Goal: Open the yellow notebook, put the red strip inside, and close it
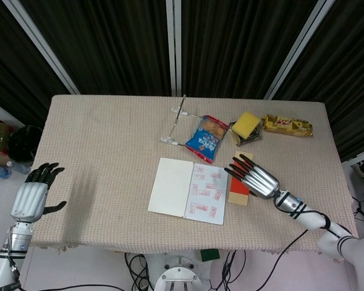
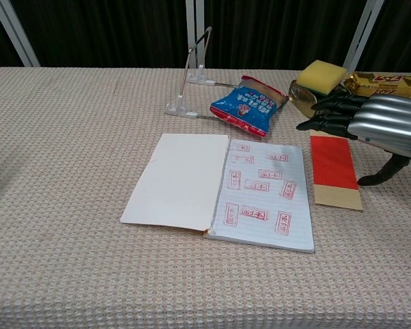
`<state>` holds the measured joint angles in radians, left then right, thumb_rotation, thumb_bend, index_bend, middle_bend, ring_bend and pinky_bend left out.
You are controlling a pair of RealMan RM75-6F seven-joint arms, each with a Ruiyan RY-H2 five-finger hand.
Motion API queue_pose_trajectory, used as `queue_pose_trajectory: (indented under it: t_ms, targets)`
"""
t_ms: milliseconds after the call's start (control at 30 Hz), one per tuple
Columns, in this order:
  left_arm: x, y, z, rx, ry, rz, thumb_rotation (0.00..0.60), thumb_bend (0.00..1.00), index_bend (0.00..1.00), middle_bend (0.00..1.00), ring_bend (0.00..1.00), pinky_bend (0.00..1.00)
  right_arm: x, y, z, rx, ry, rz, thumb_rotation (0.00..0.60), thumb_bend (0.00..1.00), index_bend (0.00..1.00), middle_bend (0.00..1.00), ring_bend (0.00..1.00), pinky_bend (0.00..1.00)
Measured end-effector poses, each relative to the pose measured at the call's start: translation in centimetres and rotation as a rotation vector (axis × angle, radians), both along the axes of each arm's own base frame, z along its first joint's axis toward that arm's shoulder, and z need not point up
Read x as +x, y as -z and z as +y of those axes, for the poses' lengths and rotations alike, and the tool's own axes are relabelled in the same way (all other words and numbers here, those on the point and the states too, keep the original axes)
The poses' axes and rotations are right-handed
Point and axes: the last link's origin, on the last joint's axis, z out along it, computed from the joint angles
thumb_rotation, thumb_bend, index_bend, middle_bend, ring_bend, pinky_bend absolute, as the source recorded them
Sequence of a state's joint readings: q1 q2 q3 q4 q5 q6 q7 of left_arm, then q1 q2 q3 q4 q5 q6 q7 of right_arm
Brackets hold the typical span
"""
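Toward the right part of the table's front half, the right hand (image 1: 256, 180) is lying flat with its fingers extended and spread, hovering over or pressing on the red strip (image 2: 333, 162); whether the fingers (image 2: 327, 114) are actually touching the strip cannot be told from either view. Nothing is being gripped: the hand is released, working as a flat pusher if anything. The strip, red with tan ends, is lying on the table (image 1: 103, 151) just beside the right edge of the yellow notebook (image 1: 189, 190), nearly parallel to it, apparently with a narrow gap between them. The notebook is lying open near the middle of the front edge, a blank left leaf facing a ruled right page stamped in red.

Judged from this layout, the step in hand is sliding the strip onto the stamped page. Doing it well would call for light, even downward pressure, a sideways draw toward the spine, and care that the strip's leading edge is climbing over the page edge rather than nudging the notebook.

Behind, toward the far edge, a blue snack packet (image 1: 207, 138), a wire stand (image 1: 177, 120), a yellow sponge (image 1: 246, 124) on a tin and a gold wrapper (image 1: 286, 125) are lying well apart from the work.

Off the table's front-left corner, the left hand (image 1: 32, 196) is hanging open, holding nothing.
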<state>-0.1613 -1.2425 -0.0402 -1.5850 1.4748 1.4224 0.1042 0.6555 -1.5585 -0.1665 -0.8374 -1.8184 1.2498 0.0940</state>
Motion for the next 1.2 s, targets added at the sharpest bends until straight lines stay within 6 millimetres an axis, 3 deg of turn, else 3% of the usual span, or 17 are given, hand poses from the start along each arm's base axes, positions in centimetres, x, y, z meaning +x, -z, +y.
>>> queue_pose_trajectory:
  t_ms: [300,500,767,1200]
  targets:
    - [0.2,0.4,0.1,-0.01,0.003,-0.003,0.6,0.05,0.19,0.13,0.11,0.2,0.9,-0.6,-1.4,0.06,0.057,0.177,0.6,0.02,0.06,0.14,0.02,0.11]
    - [0.0,0.2,0.0,-0.008,-0.003,0.001,0.6,0.05,0.19,0.13,0.11,0.2,1.8,0.0,-2.4,0.074,0.07,0.206,0.6,0.15,0.1,0.11,0.02,0.11]
    - [-0.1,0.3,-0.1,-0.013,-0.012,-0.002,0.6,0.05,0.19,0.13,0.11,0.2,2.3,0.4,-3.0,0.089,0.09,0.236,0.6,0.23,0.17,0.1,0.02,0.11]
    - [-0.2,0.4,0.0,-0.017,-0.013,-0.006,0.6,0.05,0.19,0.13,0.11,0.2,2.1,1.0,-3.2,0.082,0.098,0.244,0.6,0.25,0.26,0.12,0.01,0.11]
